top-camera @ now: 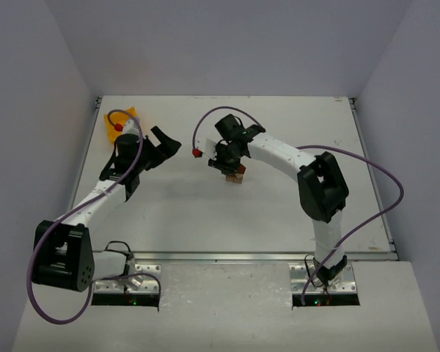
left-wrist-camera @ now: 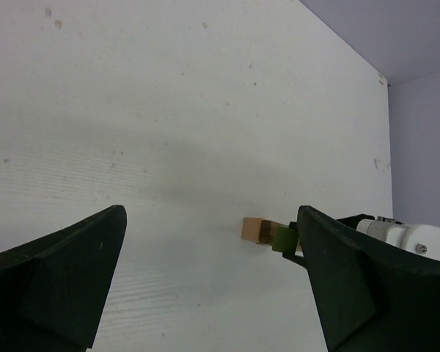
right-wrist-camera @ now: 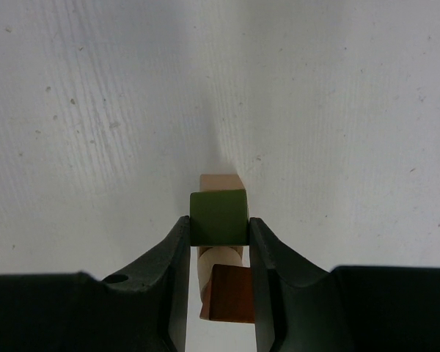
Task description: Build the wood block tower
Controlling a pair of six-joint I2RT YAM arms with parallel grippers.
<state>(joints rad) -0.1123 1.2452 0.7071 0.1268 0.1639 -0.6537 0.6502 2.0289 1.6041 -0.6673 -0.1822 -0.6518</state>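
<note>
My right gripper (right-wrist-camera: pixel 218 233) is shut on an olive-green block (right-wrist-camera: pixel 218 213), pinched by its sides between the two fingertips. Directly under it stands the wood block tower (top-camera: pixel 237 177): a tan block (right-wrist-camera: pixel 221 180), a pale rounded piece and a dark red block (right-wrist-camera: pixel 232 293). I cannot tell whether the green block touches the pieces below. In the left wrist view the tan block (left-wrist-camera: pixel 254 229) shows on the table and the green block (left-wrist-camera: pixel 283 238) in my right gripper. My left gripper (left-wrist-camera: pixel 211 216) hangs open and empty, well to the left of the tower (top-camera: pixel 164 147).
A flat yellow thing (top-camera: pixel 129 115) sits in the back left corner behind the left arm. Tall walls run along the white table's back and side edges (top-camera: pixel 356 110). Purple cables loop off both arms.
</note>
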